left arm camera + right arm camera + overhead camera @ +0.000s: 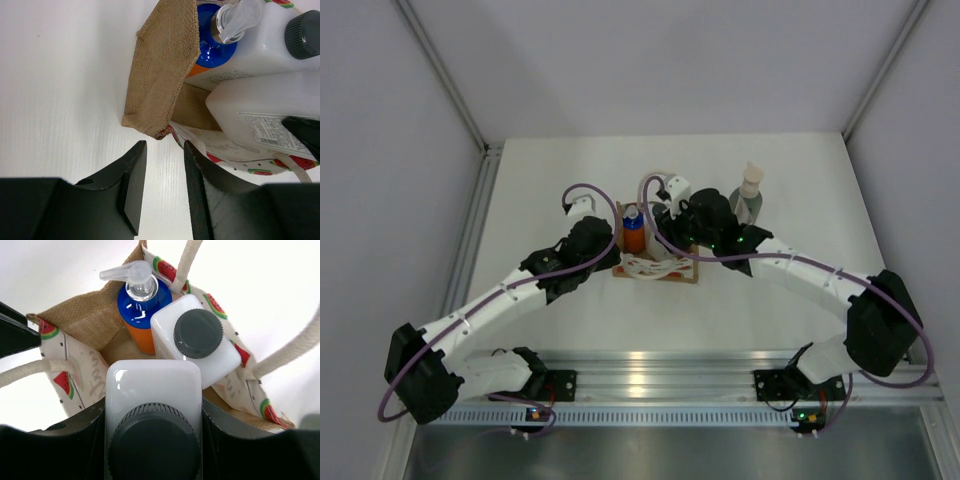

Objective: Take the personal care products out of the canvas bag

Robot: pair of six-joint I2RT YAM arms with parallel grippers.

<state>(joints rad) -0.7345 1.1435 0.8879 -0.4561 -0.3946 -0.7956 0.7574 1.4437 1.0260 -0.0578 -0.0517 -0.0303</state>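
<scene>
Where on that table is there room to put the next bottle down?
Bare table: left of the left arm, right of the grey-green pump bottle, and nearer, between that arm and the right arm. Crowded around the canvas bag.

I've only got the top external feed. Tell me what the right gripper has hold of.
Observer: The right gripper is closed on a white bottle with a dark grey cap, one finger on each side.
Operator: Report what the orange one hides in the bag.
Observer: A second white bottle with a grey cap stands in the canvas bag beside the orange bottle.
Operator: Now give me the left gripper.
Observer: The left gripper is open and empty, just outside the bag's burlap corner.
</scene>
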